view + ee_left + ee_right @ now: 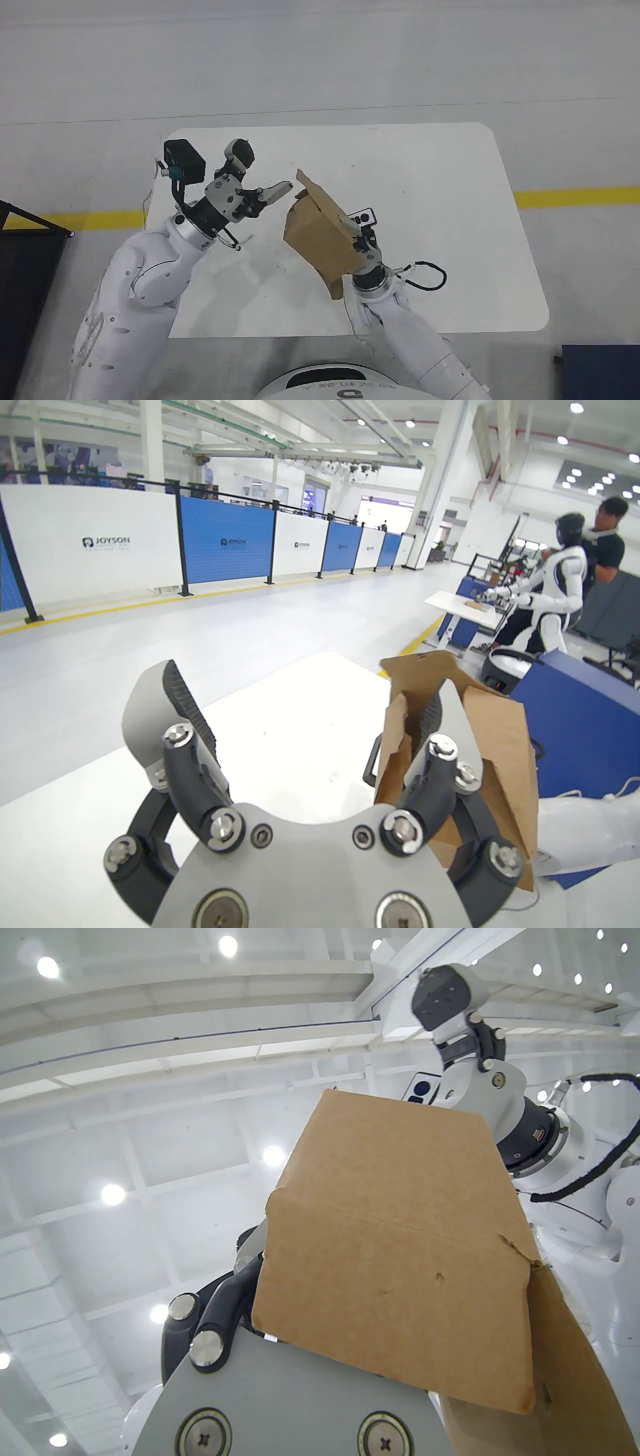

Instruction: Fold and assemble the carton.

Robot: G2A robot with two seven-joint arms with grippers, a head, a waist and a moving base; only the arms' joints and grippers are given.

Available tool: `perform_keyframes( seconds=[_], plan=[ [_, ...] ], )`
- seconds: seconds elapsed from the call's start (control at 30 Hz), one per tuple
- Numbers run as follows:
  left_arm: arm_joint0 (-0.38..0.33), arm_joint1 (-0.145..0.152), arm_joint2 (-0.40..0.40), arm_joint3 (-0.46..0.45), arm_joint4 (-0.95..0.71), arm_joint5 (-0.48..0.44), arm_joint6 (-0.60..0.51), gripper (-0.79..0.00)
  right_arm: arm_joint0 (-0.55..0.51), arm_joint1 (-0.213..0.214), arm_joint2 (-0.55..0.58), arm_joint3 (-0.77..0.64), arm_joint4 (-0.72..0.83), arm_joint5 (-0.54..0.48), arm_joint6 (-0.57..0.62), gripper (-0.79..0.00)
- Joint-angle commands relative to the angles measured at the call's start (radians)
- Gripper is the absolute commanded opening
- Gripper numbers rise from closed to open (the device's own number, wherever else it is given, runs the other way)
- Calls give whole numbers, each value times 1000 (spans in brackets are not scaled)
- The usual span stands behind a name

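Left arm [150, 275], right arm [415, 340]: glossy white rounded shells, grey seams at joints.
Left gripper [307, 680]: brushed silver base plate, black linkage arms, bright round pivot screws, small hex-socket screws. Silver fingers [145, 710] with black ribbed pads.
Black camera block [185, 158] on left wrist, teal bracket beneath.
Black wrist collar [535, 1138] with small port; black left wrist cable [585, 1183] beside it.
Right gripper [357, 238]: same silver plate, black links, two large cross-head screws.
Thin black right wrist cable [436, 266], looped.

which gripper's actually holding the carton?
The right gripper: it is clamped on the carton. The left gripper has its fingers open beside it.
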Motion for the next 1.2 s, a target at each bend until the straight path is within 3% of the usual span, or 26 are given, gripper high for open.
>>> perform_keyframes(
  seconds=[0.0, 0.17, 0.23, 0.5, 0.57, 0.63, 0.7, 0.8, 1.03, 1.17],
  plan=[
    [2, 1, -27, 12, -154, 34, -64, 0, -15, 5, 22, -15, -28, -9, -15, -785],
    [-24, 12, -111, 46, -331, 92, -211, 0, -41, 19, 82, -38, -130, -44, -64, -785],
    [-45, 17, -149, 47, -236, 108, -213, 0, -52, 25, 96, -65, -167, -25, -64, -785],
    [-33, 13, -123, 65, -295, 136, -218, 0, -52, 25, 96, -65, -167, -25, -64, -785],
    [-44, 8, -76, 93, -481, 164, -302, 0, -52, 25, 96, -65, -167, -25, -64, -785],
    [-77, 8, -44, 147, -761, 222, -492, 0, -50, 26, 98, -67, -187, -20, -86, -785],
    [-138, 13, -56, 213, -906, 314, -655, 0, -53, 28, 97, -86, -167, 25, -69, -785],
    [-211, 17, -54, 300, -1102, 406, -853, 0, -56, 38, 136, -71, -247, 0, -56, -785],
    [-324, 22, 0, 447, -1341, 625, -1151, 0, -66, 53, 172, -77, -451, -61, -113, -785],
    [-358, 20, 25, 497, -1419, 640, -1218, 0, -60, 56, 159, -76, -460, -42, -78, -785]
  ],
)
